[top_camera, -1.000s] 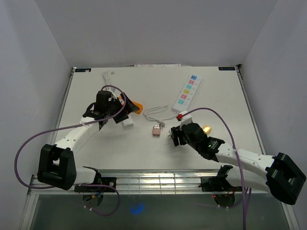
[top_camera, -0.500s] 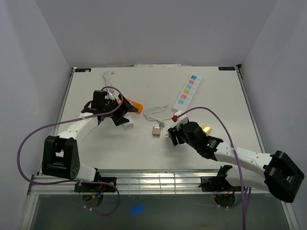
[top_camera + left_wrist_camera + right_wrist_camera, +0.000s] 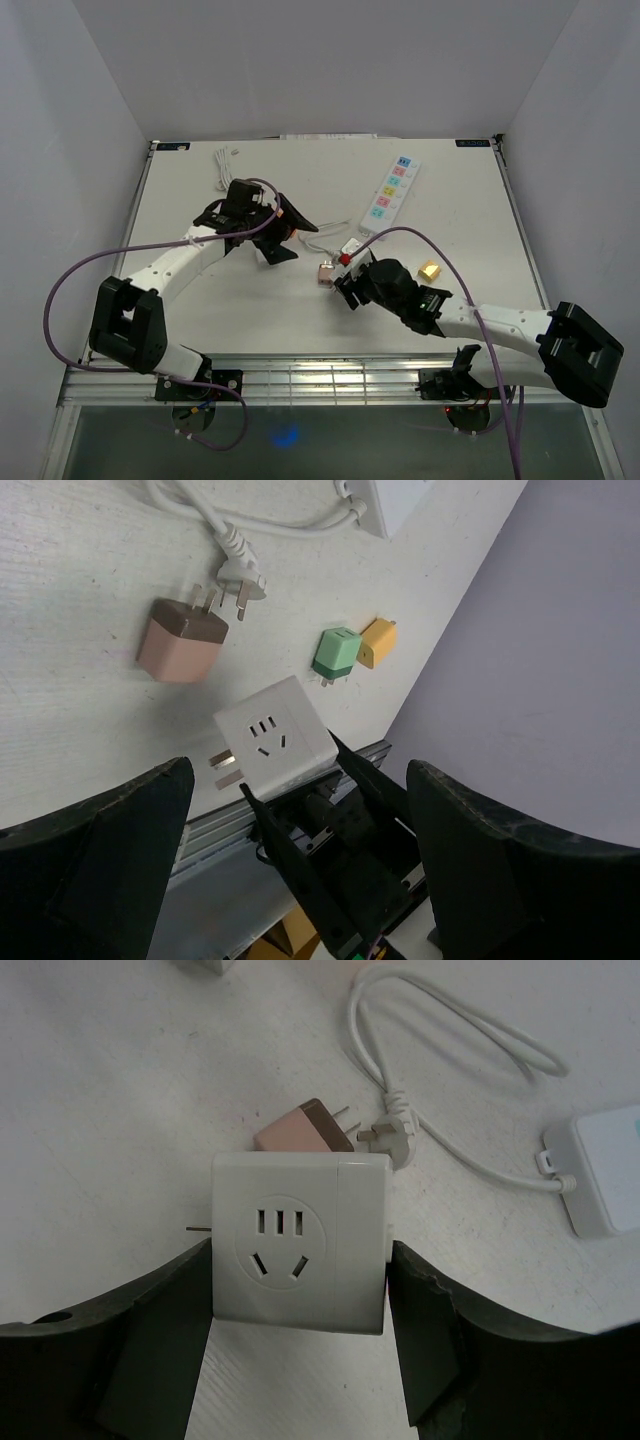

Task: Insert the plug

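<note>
My right gripper (image 3: 300, 1290) is shut on a white cube socket adapter (image 3: 300, 1240), its socket face towards the camera and a prong sticking out to the left, just above the table. A pink-brown charger (image 3: 305, 1138) lies right behind it, next to the white cable plug (image 3: 385, 1135) of the power strip (image 3: 390, 190). In the top view the right gripper (image 3: 350, 288) is beside the charger (image 3: 325, 273). My left gripper (image 3: 285, 240) is open and empty, left of the charger. Its wrist view shows the held adapter (image 3: 275, 735) from the other side.
The strip's white cable (image 3: 325, 235) loops between the two grippers. A green adapter (image 3: 337, 652) and a yellow one (image 3: 376, 642) lie close together near the right arm; the yellow one also shows in the top view (image 3: 430, 270). The table's front rail (image 3: 330, 375) is near.
My left gripper has swung right towards the table's middle. My right gripper has moved left with the white adapter, close up to the pink-brown charger.
</note>
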